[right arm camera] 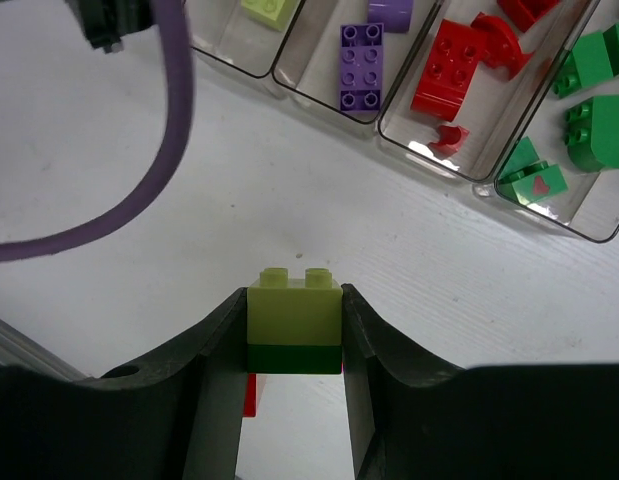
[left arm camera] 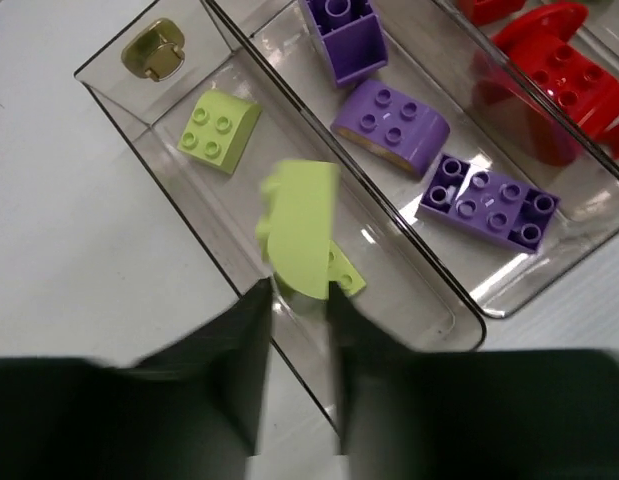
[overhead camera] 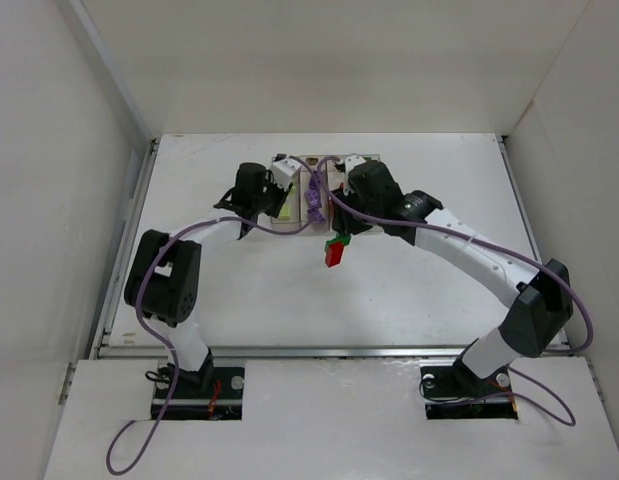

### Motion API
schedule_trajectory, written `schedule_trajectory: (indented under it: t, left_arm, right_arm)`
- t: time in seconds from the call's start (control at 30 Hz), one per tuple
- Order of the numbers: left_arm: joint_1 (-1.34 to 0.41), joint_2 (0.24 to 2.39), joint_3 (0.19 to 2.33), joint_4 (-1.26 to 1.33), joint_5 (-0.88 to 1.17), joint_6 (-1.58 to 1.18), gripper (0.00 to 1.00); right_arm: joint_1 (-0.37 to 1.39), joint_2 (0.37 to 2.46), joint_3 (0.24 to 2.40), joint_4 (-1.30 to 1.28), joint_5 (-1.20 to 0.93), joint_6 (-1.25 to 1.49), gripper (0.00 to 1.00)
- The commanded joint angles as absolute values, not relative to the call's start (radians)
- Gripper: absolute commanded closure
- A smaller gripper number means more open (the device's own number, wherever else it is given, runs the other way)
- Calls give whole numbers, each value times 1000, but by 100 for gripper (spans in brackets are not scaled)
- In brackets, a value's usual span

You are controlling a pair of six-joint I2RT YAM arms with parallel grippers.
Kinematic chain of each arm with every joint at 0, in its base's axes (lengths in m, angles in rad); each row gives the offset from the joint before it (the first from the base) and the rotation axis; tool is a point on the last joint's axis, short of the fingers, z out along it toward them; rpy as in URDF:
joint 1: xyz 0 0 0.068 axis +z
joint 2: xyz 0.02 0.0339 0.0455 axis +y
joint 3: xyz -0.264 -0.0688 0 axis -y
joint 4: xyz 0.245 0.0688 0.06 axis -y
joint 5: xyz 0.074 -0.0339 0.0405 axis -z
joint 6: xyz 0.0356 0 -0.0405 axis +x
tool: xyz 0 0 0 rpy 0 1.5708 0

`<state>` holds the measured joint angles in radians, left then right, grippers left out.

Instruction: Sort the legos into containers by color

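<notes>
right gripper [right arm camera: 294,300] around two-stud yellow-green brick [right arm camera: 294,310]

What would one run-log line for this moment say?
left end effector: over yellow-green bin, blurred yellow-green brick at tips, grip unclear | right end effector: shut on three-brick stack, yellow-green over dark green over red, above table

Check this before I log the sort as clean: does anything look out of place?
Yes: the right pincer grips a pale yellow-green brick stacked on a dark green brick and a red one; three colours joined cannot be sorted as one.
</notes>
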<state>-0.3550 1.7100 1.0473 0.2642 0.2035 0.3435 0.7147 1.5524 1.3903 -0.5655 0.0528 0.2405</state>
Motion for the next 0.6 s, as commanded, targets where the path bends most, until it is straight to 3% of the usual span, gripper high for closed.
schedule_trajectory:
  t: [0.0,0.03,0.07,0.1,0.17,0.2,0.57]
  left_arm:
    - [-330,1747,1173,267,195,336,69]
    - [-330,1758,1173,249,195,336,69]
    - [-321,1758,1204,232,230,336,57]
    - [-321,1773,1216,200,250,336,28]
    - [-321,1773,1229,180,290,336,15]
    - [-321,1764,1229,160,314,322,0]
    - [-288,1560,1328,-223,678,492,1]
  right_arm:
    - [716,1516,1400,-506,63,246,100]
    - [716,1516,1401,-506,63,245,100]
    - [716,1516,1401,-506,63,245,100]
    - [716,1516,1413,-506,63,245,100]
    - [707,1526,1436,-506,63,236,100]
    - [707,1535,1451,-517,63,236,100]
    - [652,1473,1473,-460,138,351,100]
